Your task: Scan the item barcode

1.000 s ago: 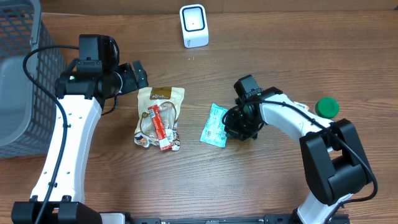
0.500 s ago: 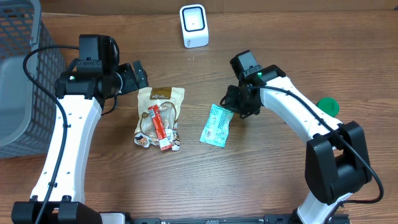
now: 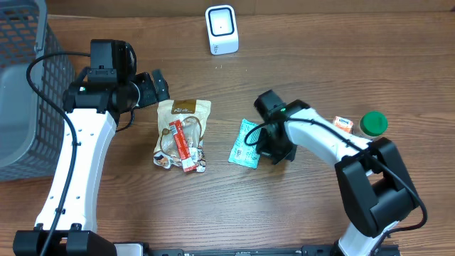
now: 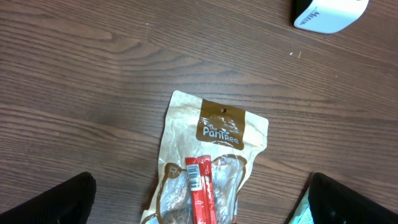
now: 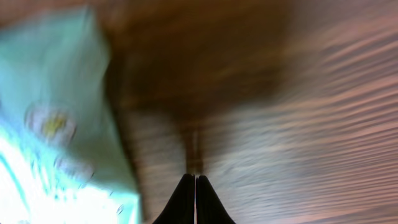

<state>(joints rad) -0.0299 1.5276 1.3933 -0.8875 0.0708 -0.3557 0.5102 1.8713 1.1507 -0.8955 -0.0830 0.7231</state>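
Shows as a brown wood-grain table [image 3: 234,206]. Bears a tan snack pouch [image 3: 183,131], lying flat just ahead of the wide-spread left gripper [image 3: 154,87]. Holds a white scanner [image 3: 221,28] farther out beyond that gripper and to its right, toward the far edge. Carries a teal packet [image 3: 245,144] just beside the pinched-together right gripper [image 5: 194,193], on its left. Has a round green cap [image 3: 373,123] and a small orange-and-white item [image 3: 343,124] well off to that gripper's right. Meets a grey mesh basket [image 3: 21,85] far to the left of the left gripper.
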